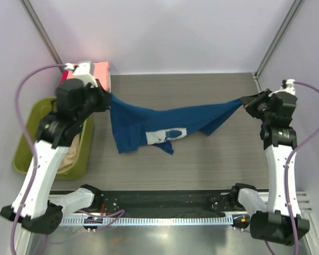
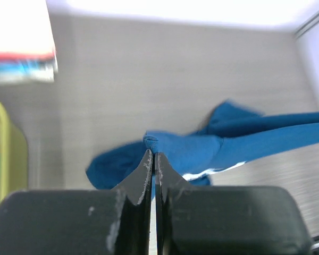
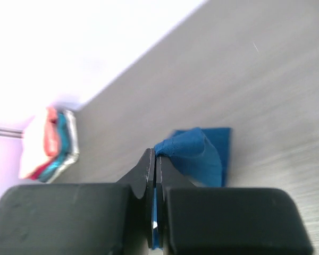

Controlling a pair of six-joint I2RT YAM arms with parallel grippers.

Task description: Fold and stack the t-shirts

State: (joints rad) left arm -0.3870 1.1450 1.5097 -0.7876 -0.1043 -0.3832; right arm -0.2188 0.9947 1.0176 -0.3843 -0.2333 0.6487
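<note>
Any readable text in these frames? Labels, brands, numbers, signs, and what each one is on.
No text can be read in any view.
On the navy t-shirt, the white patch holds a blue oval shape; any lettering is too small and blurred to read.
On the toothed strip along the table's near edge, only teeth or ticks show, no numbers.
On the folded stack at the back left, no print is visible.

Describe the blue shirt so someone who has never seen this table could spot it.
On the grey table, across its middle, the navy t-shirt sags between the left claw and the right claw, each pinching one end. Unlike the folded stack at the far left corner and the cloth in the olive tub, it is unfolded and shows a white patch.
</note>
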